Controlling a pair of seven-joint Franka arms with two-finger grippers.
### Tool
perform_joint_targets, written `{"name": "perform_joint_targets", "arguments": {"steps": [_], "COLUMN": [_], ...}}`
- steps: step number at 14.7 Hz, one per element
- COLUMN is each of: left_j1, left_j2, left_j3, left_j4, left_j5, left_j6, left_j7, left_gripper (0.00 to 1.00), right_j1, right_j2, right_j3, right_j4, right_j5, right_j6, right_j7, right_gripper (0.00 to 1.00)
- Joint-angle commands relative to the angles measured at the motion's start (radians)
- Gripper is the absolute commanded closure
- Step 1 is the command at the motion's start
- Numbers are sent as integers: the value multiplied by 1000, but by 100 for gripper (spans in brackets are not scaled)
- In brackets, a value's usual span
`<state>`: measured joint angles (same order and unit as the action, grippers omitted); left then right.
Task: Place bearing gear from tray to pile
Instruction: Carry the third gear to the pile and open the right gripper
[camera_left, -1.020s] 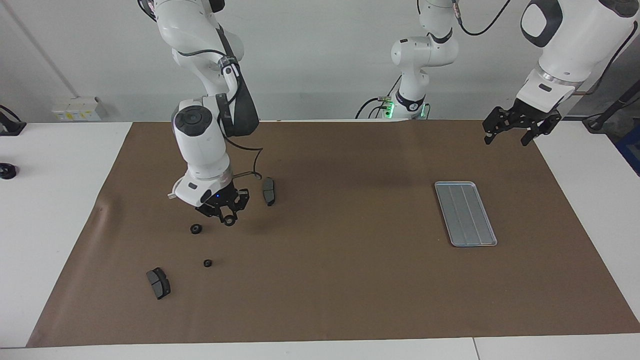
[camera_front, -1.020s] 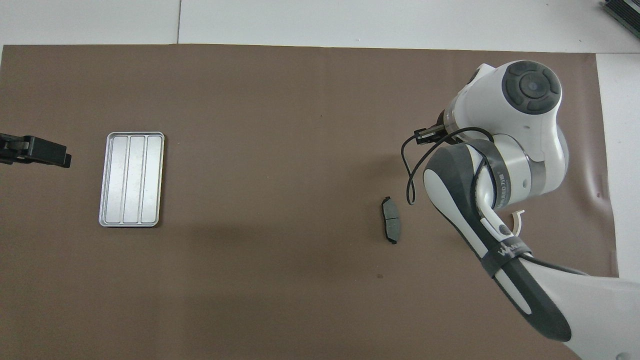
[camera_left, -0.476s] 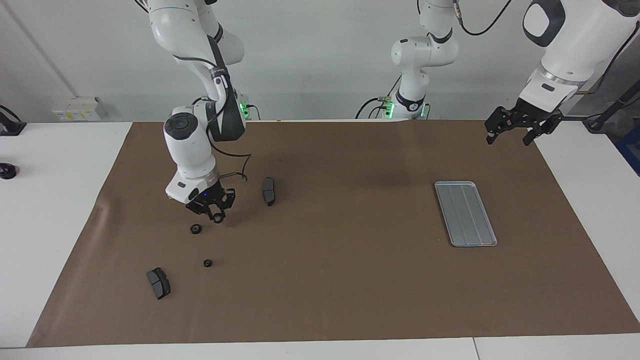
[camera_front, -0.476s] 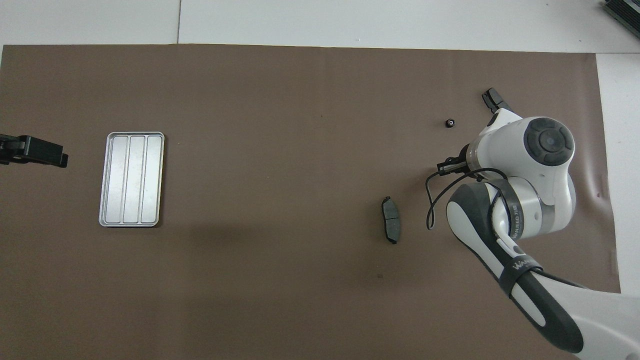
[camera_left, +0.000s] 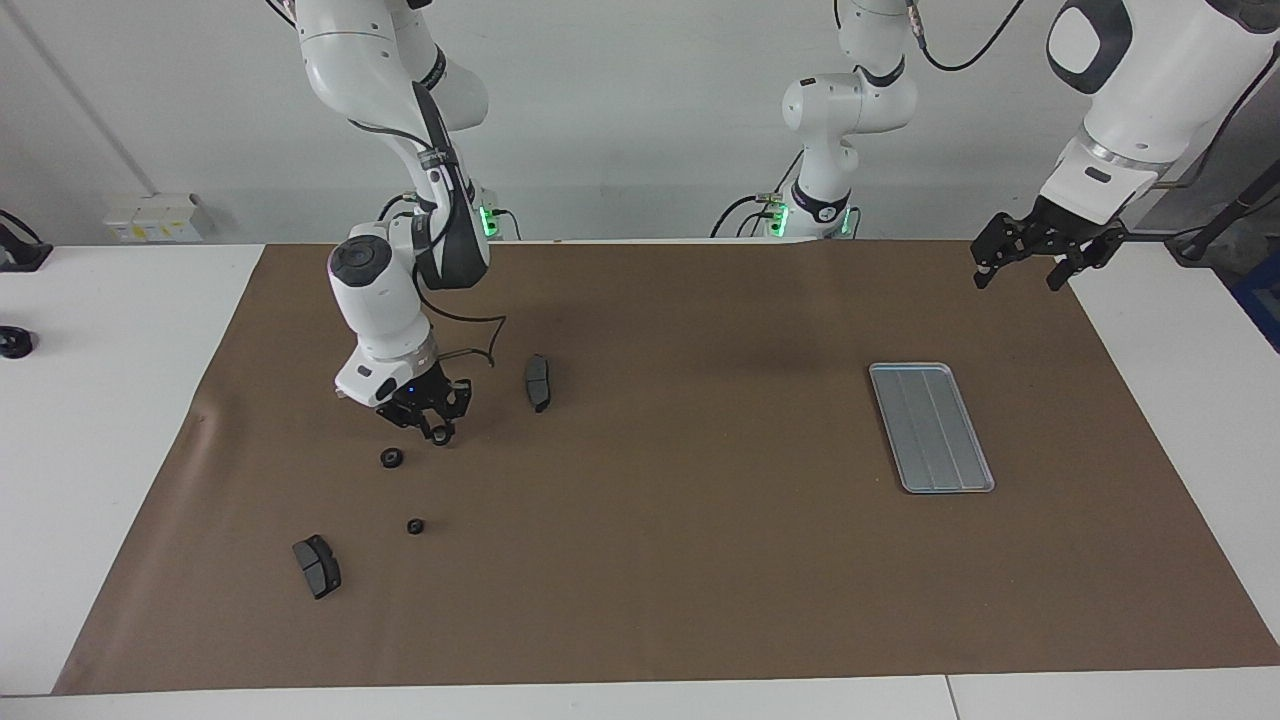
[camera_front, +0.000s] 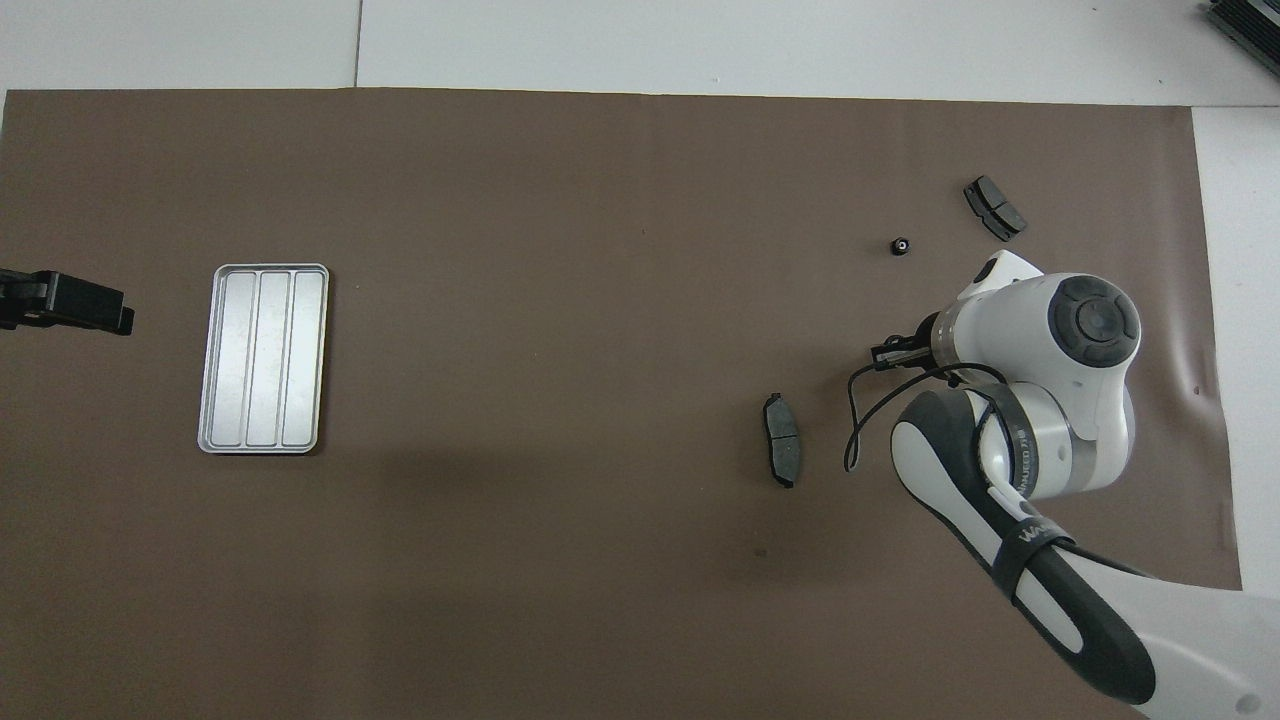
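While our right gripper (camera_left: 437, 425) hung low over the brown mat among the pile, a small ring-shaped bearing gear (camera_left: 441, 434) showed at its fingertips, and we judged the fingers closed on it, just above the mat. Two other gears lay on the mat: one gear (camera_left: 392, 458) just beside the gripper, a smaller gear (camera_left: 415, 526) farther from us. Two brake pads marked the pile's spread: one pad (camera_left: 538, 382) toward the table's middle, another pad (camera_left: 317, 566) farthest from us.

The tray (camera_left: 931, 427) sat well apart at our left arm's end, and it looked bare (its ridges showed along its whole length). Our left gripper (camera_left: 1033, 252) waited in the air near the mat's corner, fingers spread, holding nothing.

We judged the gear small, hard, rigid and light, probably smooth enough to slip or roll once freed. A pinch across its outer rim seemed the sound hold, and a low release seemed wise.
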<state>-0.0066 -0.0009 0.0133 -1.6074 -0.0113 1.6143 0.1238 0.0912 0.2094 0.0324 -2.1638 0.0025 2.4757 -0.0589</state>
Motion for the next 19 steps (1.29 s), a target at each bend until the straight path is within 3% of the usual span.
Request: {"name": "perform_joint_targets", "arguments": {"steps": [1,2,3,4,9,12,15,19], "left_j1": [10,10,11,11,10,10,10,10], "left_j2": [-27,-27,-27,-27,-27,-27,-27,-27], "left_j3": [-6,-6,-4,-4,-4,-6,-6,-6], "left_j4": [-25,-25,-25,-25,-25,-25,-25,-25], "left_j5": [-6,-6,-6,-6,-6,-6,-6,-6], "left_j6": [4,4,4,4,4,4,4,4], "left_j7": [8,8,8,8,8,8,8,8], "left_gripper": [0,0,0,0,0,0,0,0], "right_j1": [-16,-16,-16,-16,-10,-5,-14,-21], "right_j2": [-7,-4,-2,-2,-42,-59,-85,-182], "right_j3": [14,14,14,14,14,11,4,-11], "right_j4": [-27,-27,-27,-22,63,200,341,395], "right_j5": [31,31,31,31,33,19,14,21], "right_j6": [31,32,31,32,-58,-229,-459,-588], "right_j7": [-24,-22,-19,-18,17,140,146,162], "right_gripper": [66,56,34,0,0,0,0,0]}}
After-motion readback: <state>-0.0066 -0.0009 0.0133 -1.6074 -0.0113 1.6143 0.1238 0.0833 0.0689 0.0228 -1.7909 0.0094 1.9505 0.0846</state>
